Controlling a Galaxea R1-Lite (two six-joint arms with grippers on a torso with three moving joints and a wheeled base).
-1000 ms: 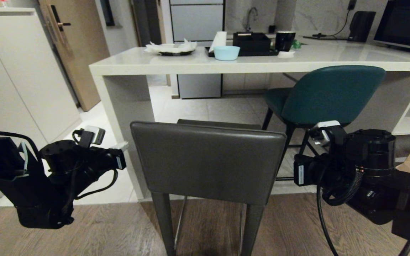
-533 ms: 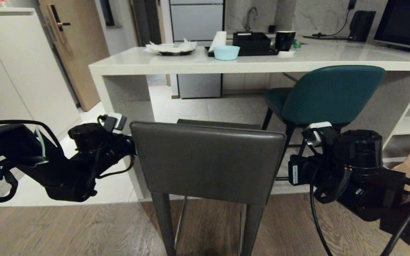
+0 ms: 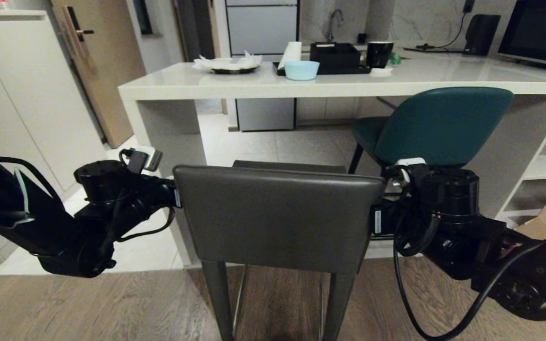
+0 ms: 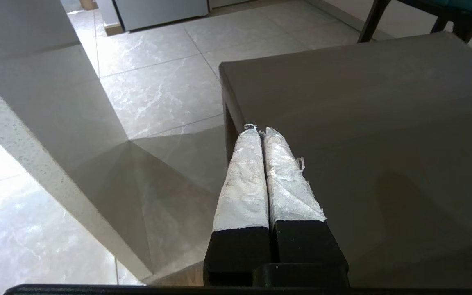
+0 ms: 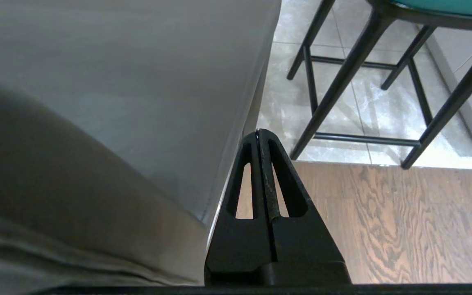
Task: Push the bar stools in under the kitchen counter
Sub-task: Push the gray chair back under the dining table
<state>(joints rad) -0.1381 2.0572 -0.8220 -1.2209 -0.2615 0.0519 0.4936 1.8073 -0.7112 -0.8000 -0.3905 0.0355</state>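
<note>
Head view shows the grey stool (image 3: 277, 218) standing before the counter (image 3: 349, 83), backrest toward the camera, its long edge running parallel to the counter's front; the teal stool (image 3: 436, 125) is half under the counter, turned slightly left. Both arms flank the grey backrest. Left wrist view alone shows the left gripper (image 4: 260, 131) with fingers pressed together over the grey seat's corner. Right wrist view shows the right gripper (image 5: 257, 133) with fingers also together, beside the seat's opposite edge.
</note>
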